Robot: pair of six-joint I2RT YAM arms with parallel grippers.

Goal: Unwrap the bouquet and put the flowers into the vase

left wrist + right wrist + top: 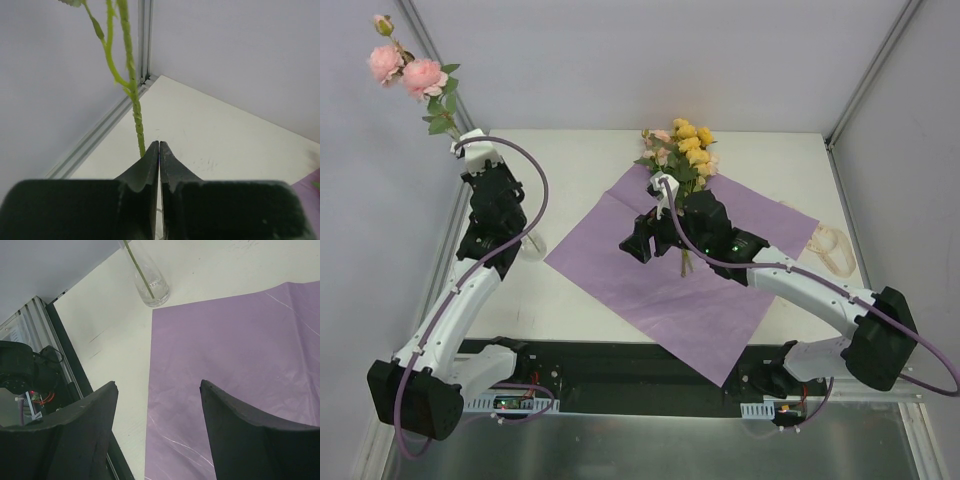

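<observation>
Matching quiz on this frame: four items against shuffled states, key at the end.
Items:
1 left end effector
2 right end effector
3 vase
4 cream ribbon

States:
A open, over the purple paper
B holds one green stem
C shut
D lying on the table, right of the paper

Pairs: 1-C, 2-A, 3-B, 4-D

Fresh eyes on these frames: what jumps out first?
The pink roses towering at the far-left corner, right above the shut left pincer, with a green stem standing in the vase below. Then the big purple paper spread flat mid-table, the yellow and cream flowers lying at its far edge and the open right pincer hovering over it.
</observation>
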